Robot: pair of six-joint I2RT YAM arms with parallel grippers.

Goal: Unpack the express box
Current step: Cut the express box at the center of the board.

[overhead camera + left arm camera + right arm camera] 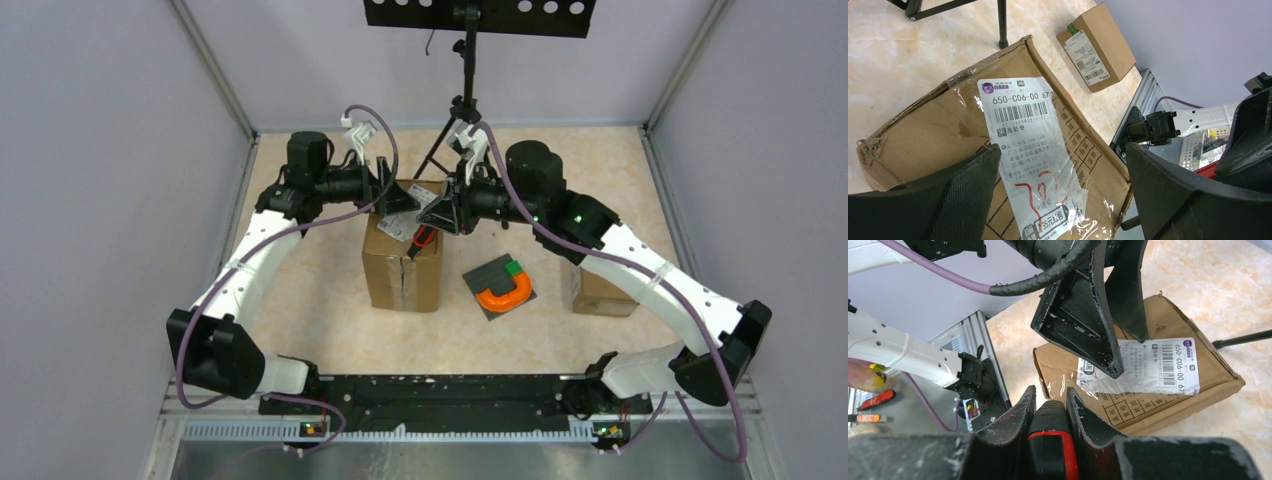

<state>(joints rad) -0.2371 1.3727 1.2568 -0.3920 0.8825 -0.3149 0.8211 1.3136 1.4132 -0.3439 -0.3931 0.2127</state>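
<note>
The brown cardboard express box (403, 265) stands mid-table, with a white shipping label (1028, 150) under clear tape on its top. My left gripper (397, 203) is open just above the box top, and its black fingers (965, 192) straddle the label. My right gripper (441, 214) is shut on a red and black utility knife (1051, 440). The knife (424, 237) points toward the box's top front edge. The right wrist view shows the left gripper (1100, 340) over the label and the box (1153, 405) beyond the knife.
A smaller sealed cardboard box (598, 291) lies at the right, also in the left wrist view (1098, 47). A grey pad with an orange U-shaped piece (504, 288) lies between the boxes. A tripod (462, 110) stands behind. Grey walls enclose the table.
</note>
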